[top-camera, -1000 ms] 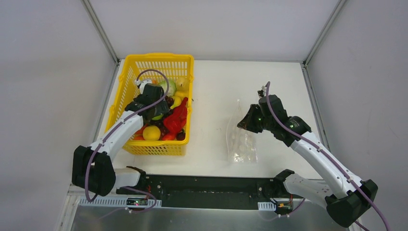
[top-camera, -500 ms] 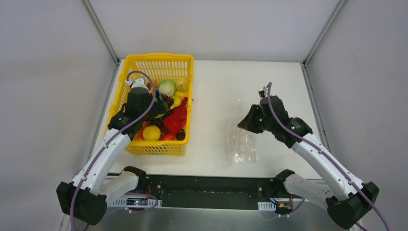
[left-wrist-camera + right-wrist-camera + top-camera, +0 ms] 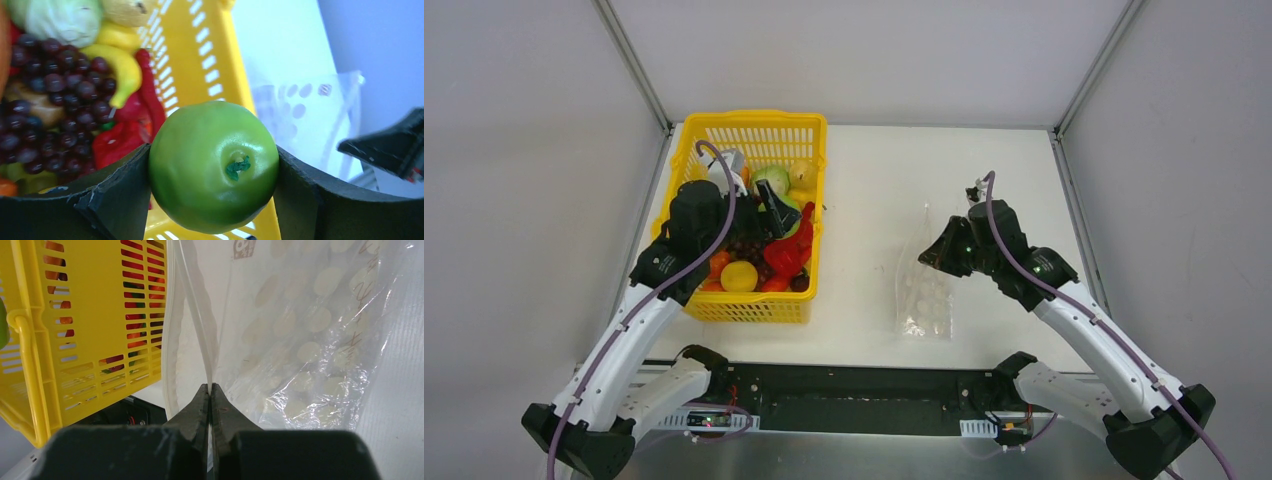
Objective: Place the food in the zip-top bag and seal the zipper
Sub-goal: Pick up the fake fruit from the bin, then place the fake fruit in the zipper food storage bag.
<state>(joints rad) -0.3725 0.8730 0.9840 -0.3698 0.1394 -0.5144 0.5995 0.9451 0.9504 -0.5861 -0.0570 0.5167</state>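
My left gripper is shut on a glossy green apple, held above the right side of the yellow basket. More food lies in the basket: purple grapes, a banana, a cabbage and a red pepper. The zip-top bag, clear with white dots, hangs over the table right of the basket. My right gripper is shut on one lip of its mouth at the zipper. That lip is lifted, and the other lip curves away, so the mouth gapes toward the basket.
The basket's near right wall stands close to the bag's mouth. White table lies between basket and bag. Grey enclosure walls stand on the left, right and back. The black base rail runs along the near edge.
My left arm has swung and its wrist has turned rightward over the basket, carrying the apple. The right gripper keeps its hold on the bag and has barely shifted.
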